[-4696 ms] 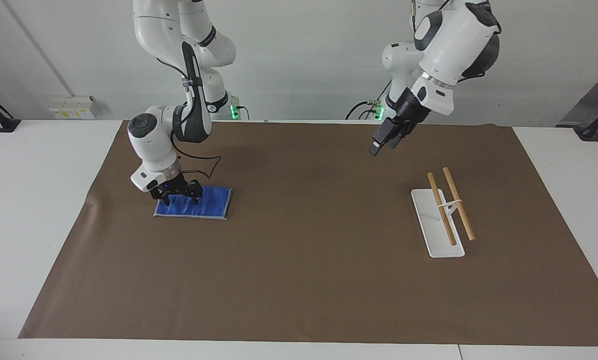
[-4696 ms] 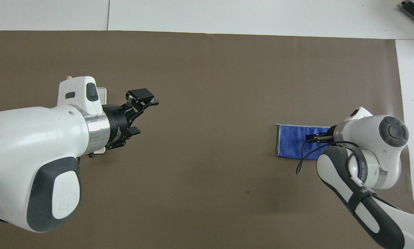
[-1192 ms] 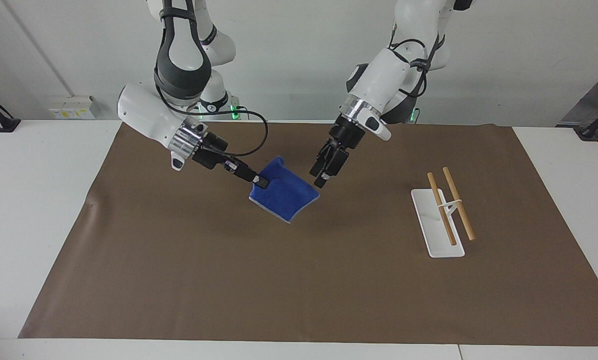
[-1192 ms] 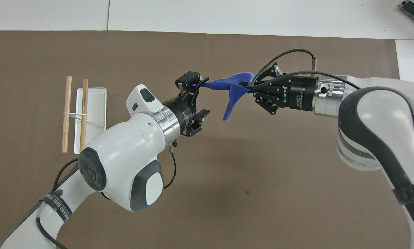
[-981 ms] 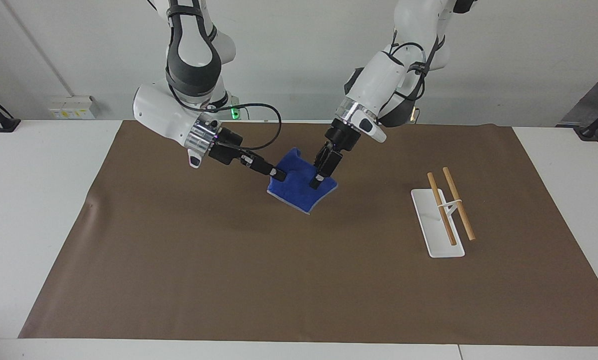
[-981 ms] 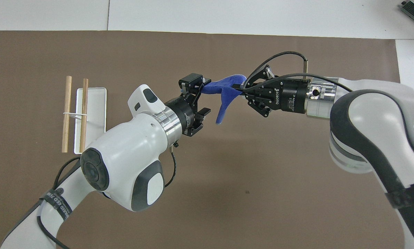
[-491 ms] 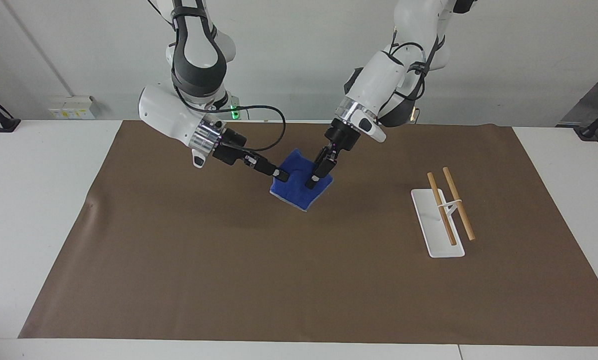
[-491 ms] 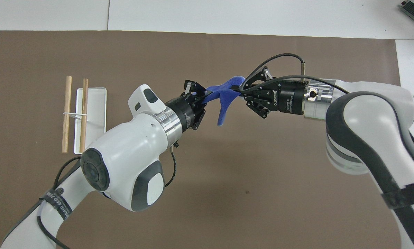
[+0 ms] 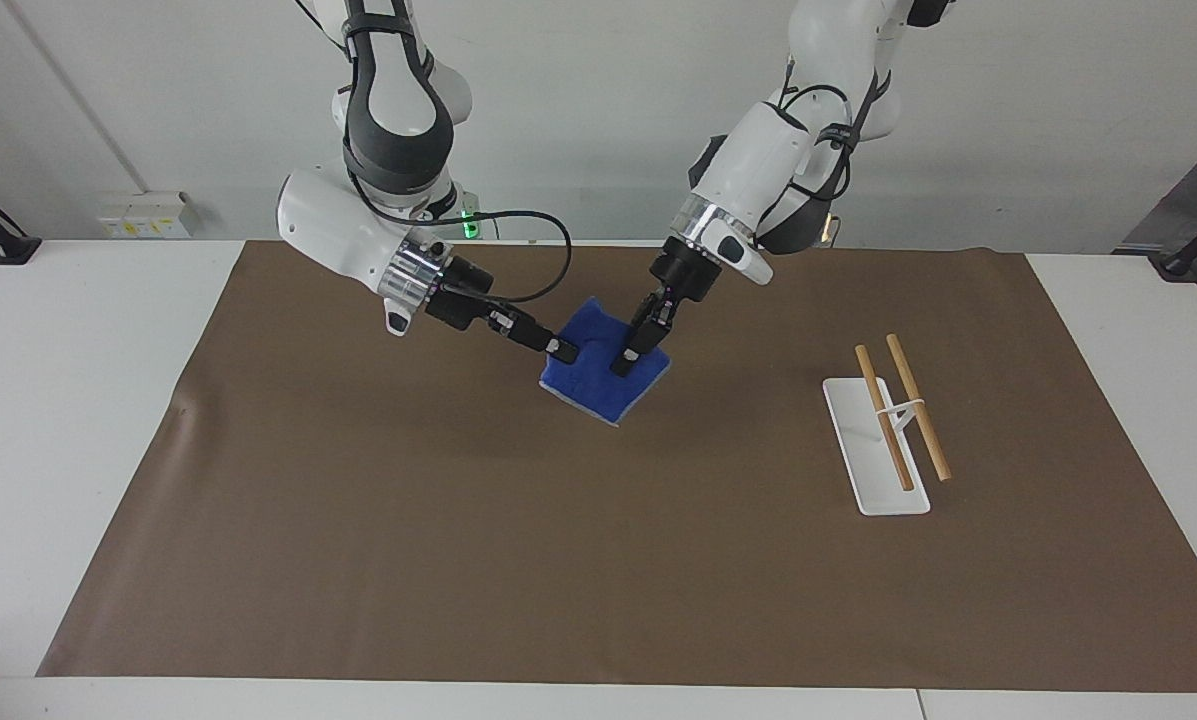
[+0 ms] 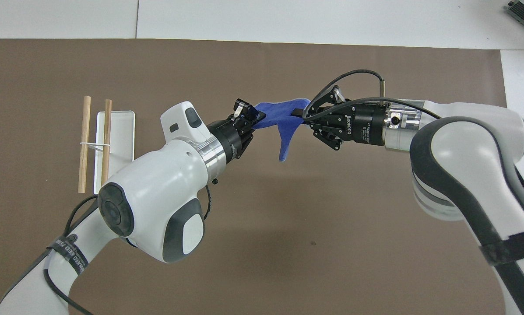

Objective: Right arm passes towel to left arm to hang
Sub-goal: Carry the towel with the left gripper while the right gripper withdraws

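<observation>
Brown mat (image 9: pixel 558 560) over white desk (image 9: pixel 108 450), pale wall above. Blue towel (image 9: pixel 598 385) aloft over mid-mat, sagging between two grips: right claw (image 9: pixel 559 349) clamped on one edge, left claw (image 9: pixel 621 362), apart a second ago, now clamped on the other. Handover half made; release by right claw judged next. Wooden-rod rack (image 9: pixel 893 415) well apart toward left arm's end, bare mat between.

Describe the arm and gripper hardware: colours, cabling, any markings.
Both arms are glossy white with dark grey joint covers and a polished silver wrist ring. The left gripper and right gripper are black linkage-type two-finger units; the right gripper's body carries white lettering. A loose black cable loops from each wrist to its gripper. Black straps wrap both forearms, the left one with white print.
</observation>
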You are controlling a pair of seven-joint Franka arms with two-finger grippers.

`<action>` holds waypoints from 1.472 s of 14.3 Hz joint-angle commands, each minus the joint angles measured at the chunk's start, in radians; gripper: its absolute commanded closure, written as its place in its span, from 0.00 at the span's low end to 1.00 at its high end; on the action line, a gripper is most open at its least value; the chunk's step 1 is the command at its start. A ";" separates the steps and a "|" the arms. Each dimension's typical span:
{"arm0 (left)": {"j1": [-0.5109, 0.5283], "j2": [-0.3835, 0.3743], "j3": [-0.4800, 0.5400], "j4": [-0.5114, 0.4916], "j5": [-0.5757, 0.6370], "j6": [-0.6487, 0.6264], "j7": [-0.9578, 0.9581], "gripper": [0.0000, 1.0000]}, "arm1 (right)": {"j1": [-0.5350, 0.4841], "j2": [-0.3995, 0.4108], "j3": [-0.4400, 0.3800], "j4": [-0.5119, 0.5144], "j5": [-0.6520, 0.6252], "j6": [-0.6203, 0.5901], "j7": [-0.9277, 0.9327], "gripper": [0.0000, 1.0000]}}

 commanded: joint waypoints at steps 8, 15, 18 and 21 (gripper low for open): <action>0.030 0.034 0.077 0.063 0.011 -0.157 0.435 1.00 | -0.073 -0.054 -0.001 -0.030 -1.057 -0.034 -0.069 0.00; 0.040 -0.022 0.407 0.050 0.012 -0.381 0.497 1.00 | -0.191 -0.085 -0.009 0.096 -1.212 -0.308 -0.215 0.00; 0.041 -0.029 0.543 0.049 0.012 -0.405 0.562 1.00 | -0.250 -0.090 -0.009 0.220 -1.206 -0.495 -0.255 0.00; 0.049 -0.051 0.623 0.015 0.012 -0.447 0.672 1.00 | -0.303 -0.102 -0.009 0.323 -1.203 -0.621 -0.309 0.00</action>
